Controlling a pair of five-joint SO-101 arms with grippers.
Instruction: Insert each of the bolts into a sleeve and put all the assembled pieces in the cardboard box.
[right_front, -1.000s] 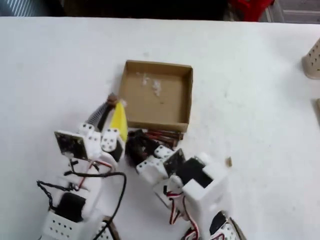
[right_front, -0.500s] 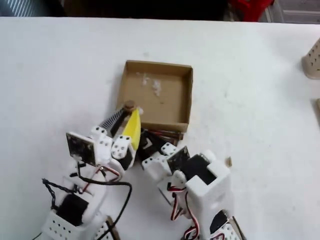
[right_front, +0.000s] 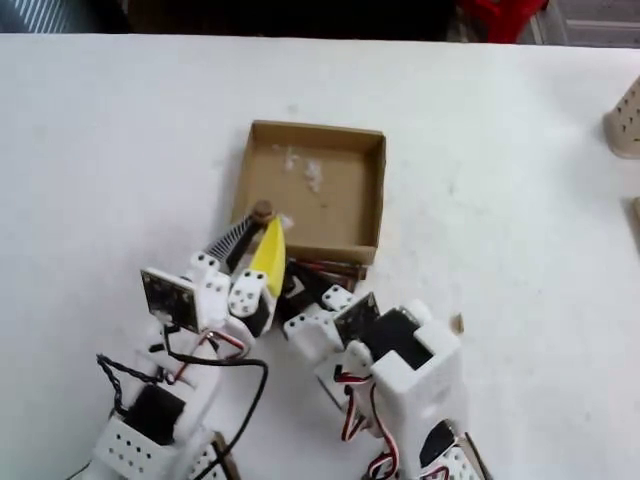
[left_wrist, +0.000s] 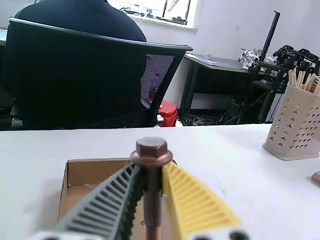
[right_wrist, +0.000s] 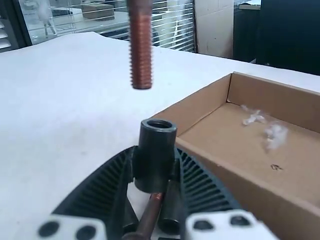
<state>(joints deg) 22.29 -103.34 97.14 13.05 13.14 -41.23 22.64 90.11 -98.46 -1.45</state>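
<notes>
My left gripper (right_front: 254, 232) is shut on a copper bolt (left_wrist: 151, 187) held upright, its hex head (right_front: 262, 211) on top, beside the near left wall of the cardboard box (right_front: 312, 190). Its threaded end (right_wrist: 139, 42) hangs just above a black sleeve (right_wrist: 155, 156). That sleeve stands upright with its bore facing up, and my right gripper (right_wrist: 155, 170) is shut on it. More bolts and sleeves (right_front: 328, 270) lie on the table against the box's near wall, below the right gripper. The box (right_wrist: 260, 135) holds no bolts or sleeves.
A perforated beige holder (right_front: 624, 120) stands at the table's right edge, with sticks in it in the left wrist view (left_wrist: 296, 120). A small brown piece (right_front: 457, 323) lies right of the right arm. An office chair (left_wrist: 95, 80) sits beyond the table's far edge.
The left arm carried the bolt rightward and toward the box's near left corner, stopping above the sleeve. The right gripper with the sleeve shifted slightly right, then held still.
</notes>
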